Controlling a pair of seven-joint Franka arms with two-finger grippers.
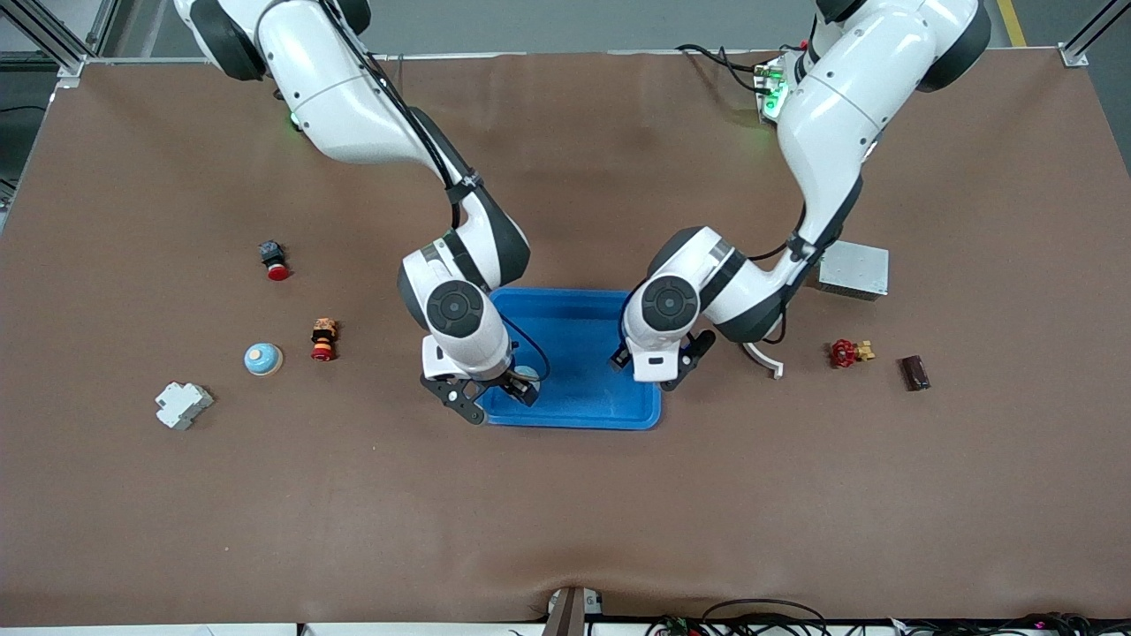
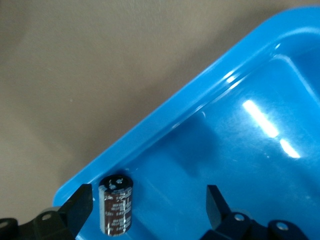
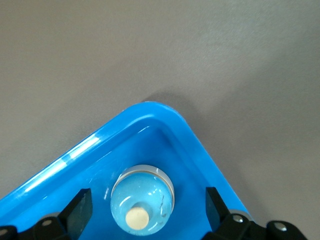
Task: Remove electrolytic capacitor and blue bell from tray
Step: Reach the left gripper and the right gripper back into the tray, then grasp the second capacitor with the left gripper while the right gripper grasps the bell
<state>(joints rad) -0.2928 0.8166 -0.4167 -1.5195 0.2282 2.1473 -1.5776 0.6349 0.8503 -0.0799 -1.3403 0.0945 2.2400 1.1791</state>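
Capacitor (image 2: pixel 116 204) and bell (image 3: pixel 142 203) both sit in the blue tray (image 1: pixel 574 329) mid-frame; right gripper (image 1: pixel 482 396) and left gripper (image 1: pixel 661 369) hover over them, spread wide, nothing grasped. Second bell (image 1: pixel 263 359) lies lower-left on the mat.

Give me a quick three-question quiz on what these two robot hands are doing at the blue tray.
1. True or false: the capacitor is inside the blue tray.
2. What sits in the tray below the right gripper? A) a bell B) a spoon C) a cup
3. Fill in: the left gripper and the right gripper both have their fingers ____ (open or shut).
Key: 1 true; 2 A; 3 open.
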